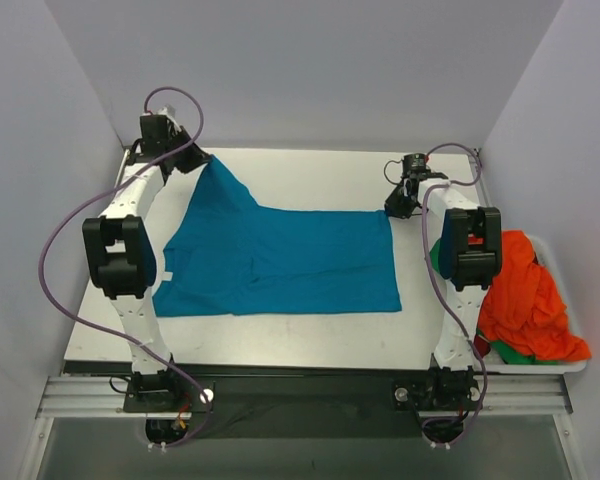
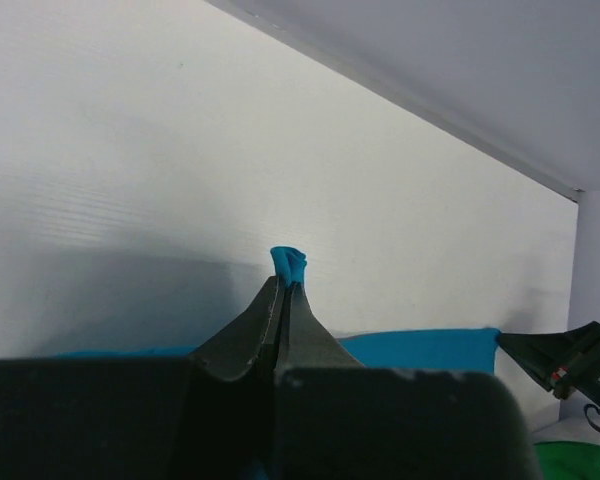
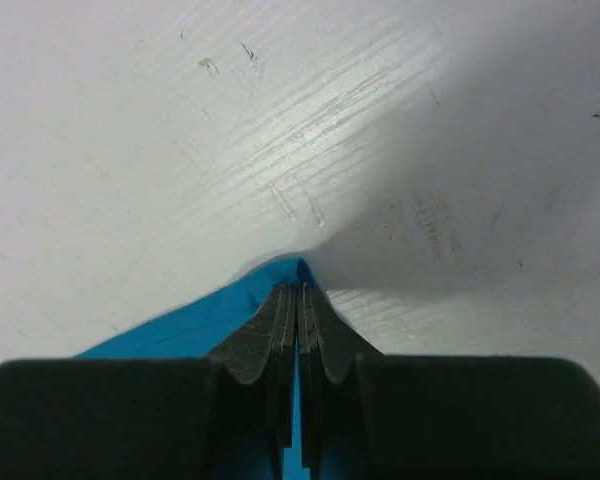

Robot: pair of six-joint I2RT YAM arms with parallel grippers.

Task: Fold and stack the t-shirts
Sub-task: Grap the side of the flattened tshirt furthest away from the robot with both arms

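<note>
Top external: left hand [image 1: 204, 160] and right hand [image 1: 394, 206] each clamp an upper corner of the teal t-shirt [image 1: 280, 262]. We'd lift both evenly, taut, then fold toward frame bottom.

Left tool [image 2: 285, 284]; right tool [image 3: 298, 289]; both closed

One spread t-shirt [image 1: 280, 265] lies across the middle of the worktop [image 1: 310, 170], between the two arms, its near edge towards their bases. The left claw [image 1: 206, 160] is clamped on its far-left corner, which stands lifted off the worktop, and the right claw [image 1: 398, 208] is clamped on its far-right corner, low at the surface. The heaped t-shirts [image 1: 525, 290] sit in a tray [image 1: 565, 367] just beyond the worktop's right edge, right of the right arm.
</note>
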